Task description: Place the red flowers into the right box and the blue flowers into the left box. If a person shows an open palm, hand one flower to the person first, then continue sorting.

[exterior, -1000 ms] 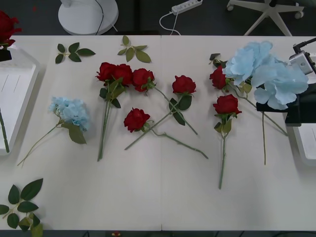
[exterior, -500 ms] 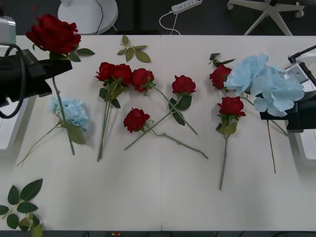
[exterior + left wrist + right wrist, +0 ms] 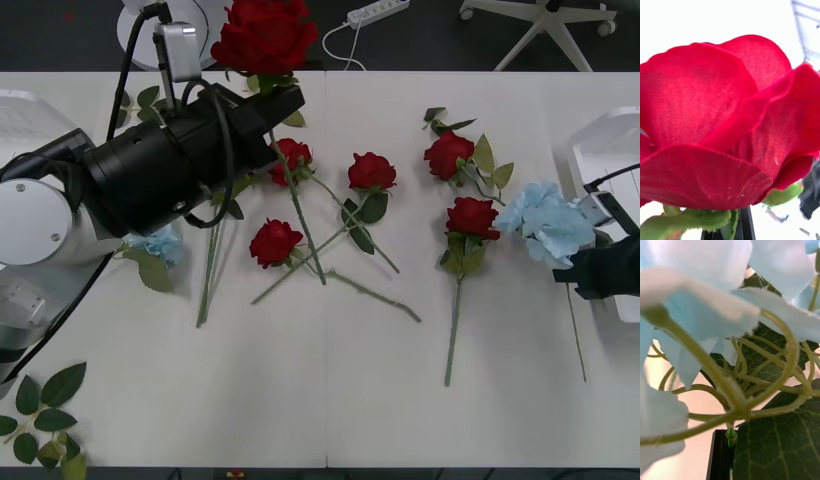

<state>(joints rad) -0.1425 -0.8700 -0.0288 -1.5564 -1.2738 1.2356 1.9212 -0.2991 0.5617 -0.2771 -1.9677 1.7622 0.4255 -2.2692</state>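
My left gripper (image 3: 278, 102) is shut on the stem of a red flower (image 3: 264, 35), held above the table's middle left with its stem hanging down. That bloom (image 3: 722, 123) looms close in the left wrist view. At the right edge, my right gripper (image 3: 592, 272) is shut on a blue flower (image 3: 546, 224), and its petals and leaf (image 3: 715, 307) crowd the right wrist view. Several red flowers (image 3: 372, 172) lie on the table. Another blue flower (image 3: 160, 245) peeks out from under my left arm. The right box (image 3: 608, 140) sits far right, the left box (image 3: 30, 105) far left.
Loose leaf sprigs lie at the near left corner (image 3: 45, 410) and near the far roses (image 3: 458, 124). Beyond the table are a round white stand base (image 3: 205, 25), a power strip (image 3: 378, 12) and a chair base (image 3: 540, 22). The table's near half has flower stems and a leaf sprig on it.
My left arm has swung right over the table, carrying the red flower higher and toward the middle. My right gripper has drawn the blue flower nearer and lower, off the right box.
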